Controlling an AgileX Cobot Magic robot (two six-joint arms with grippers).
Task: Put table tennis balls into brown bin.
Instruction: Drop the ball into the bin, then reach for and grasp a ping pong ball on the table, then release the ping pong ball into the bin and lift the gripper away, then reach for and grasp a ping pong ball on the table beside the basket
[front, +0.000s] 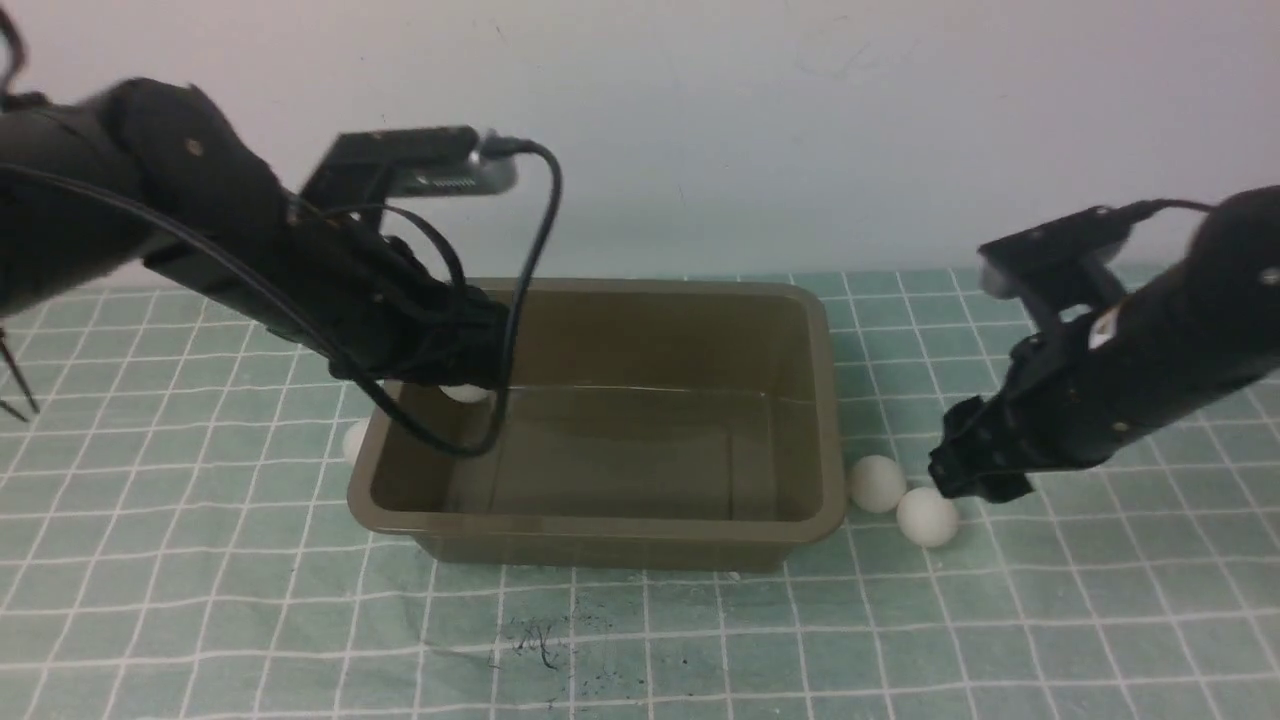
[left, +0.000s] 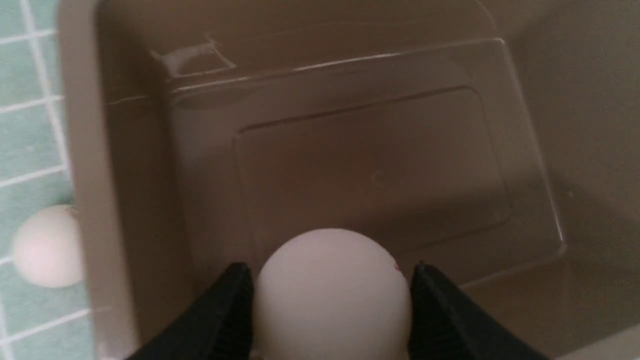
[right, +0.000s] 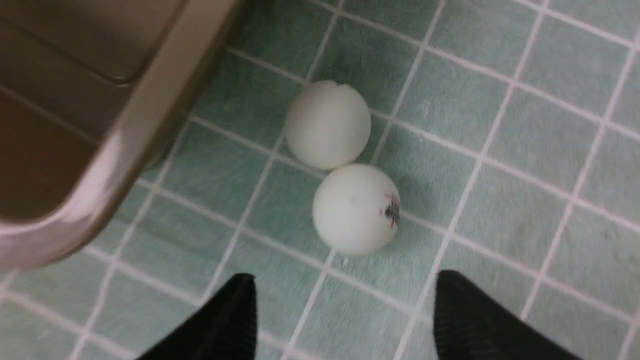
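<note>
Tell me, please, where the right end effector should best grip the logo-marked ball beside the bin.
Probably across its widest middle, from above: the logo-marked ball touches a neighbouring ball on the side toward the bin, so the open right end effector should straddle the two free sides.

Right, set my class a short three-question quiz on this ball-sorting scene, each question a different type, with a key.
1. True or false: the right gripper is open, with nothing between its jaws.
2. How many table tennis balls lie on the checked cloth outside the brown bin? A: one. B: two. C: three.
3. Fill in: the left gripper grips a fourth ball above the inside of the ___.
Key: 1 true; 2 C; 3 brown bin.
</note>
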